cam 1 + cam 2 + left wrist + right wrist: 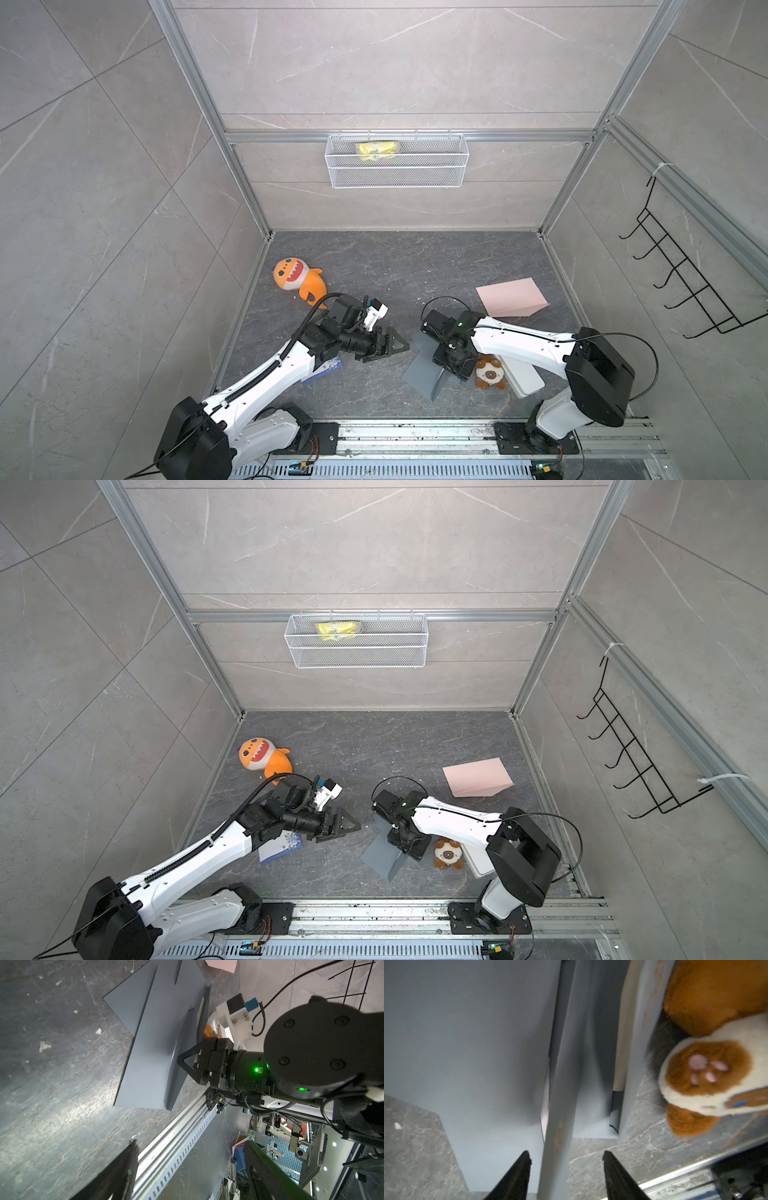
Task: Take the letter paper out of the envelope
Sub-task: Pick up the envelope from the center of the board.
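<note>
Envelope (419, 370) lies on the worktop, flap standing. My right gripper (565, 1155) is low over it, jaws apart astride the flap, probably to hold the mouth open. Paper (620, 1053) is inside, pale edge showing. Left gripper (395, 345) waits nearby, jaws apart, likely to pull.

Envelopes (417, 372): two. Plush toys (297, 276): two. Wire basket (397, 176): one. Hook rack (690, 270): one. Blue card (280, 849): one.
</note>
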`<state>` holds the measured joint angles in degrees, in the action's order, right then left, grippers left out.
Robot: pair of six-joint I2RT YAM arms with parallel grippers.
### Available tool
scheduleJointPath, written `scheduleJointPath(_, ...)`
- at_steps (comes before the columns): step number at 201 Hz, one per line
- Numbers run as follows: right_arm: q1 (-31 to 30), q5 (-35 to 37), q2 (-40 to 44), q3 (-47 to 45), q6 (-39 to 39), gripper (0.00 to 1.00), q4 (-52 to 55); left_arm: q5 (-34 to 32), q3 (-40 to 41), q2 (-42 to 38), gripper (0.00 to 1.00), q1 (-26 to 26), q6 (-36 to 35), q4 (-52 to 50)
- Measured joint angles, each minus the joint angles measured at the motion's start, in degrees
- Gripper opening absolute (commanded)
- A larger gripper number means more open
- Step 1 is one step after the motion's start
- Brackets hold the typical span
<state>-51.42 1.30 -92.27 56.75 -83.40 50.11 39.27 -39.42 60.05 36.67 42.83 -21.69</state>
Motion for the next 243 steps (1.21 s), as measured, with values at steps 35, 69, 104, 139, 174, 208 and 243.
scheduleJointPath(35, -0.70, 0.02, -0.87, -0.63, 0.00, 0.52, -1.44, -0.15, 1.46, -3.04, 0.80, 0.00, 0.02, -2.84)
scheduleJointPath(69, -1.49, 0.09, -2.49, -0.76, 0.00, 0.49, -2.73, -0.15, 1.51, -3.28, 0.79, 0.00, 0.00, -3.80)
scheduleJointPath(104, -1.95, 0.52, -2.99, -2.21, 0.00, 0.40, -3.91, -0.15, 1.49, -3.15, 0.77, 0.00, -0.22, -4.13)
scheduleJointPath(139, -2.25, 1.33, -3.21, -2.21, 0.17, 0.26, -4.76, -0.15, 1.49, -2.60, 0.75, 0.00, -0.52, -4.79)
scheduleJointPath(174, -2.62, 2.45, -3.78, -1.81, 0.46, 0.09, -4.35, -0.15, 1.40, -2.58, 0.74, 0.00, -0.68, -5.38)
scheduleJointPath(208, -3.39, 4.98, -5.07, 1.46, 1.31, 0.00, -2.08, -0.11, 0.85, -2.01, 0.75, 0.00, -0.85, -5.42)
scheduleJointPath(243, -4.17, 9.09, -5.18, 10.43, 3.89, 0.00, 2.78, -0.11, -1.11, -0.61, 0.78, 0.00, -1.22, -5.73)
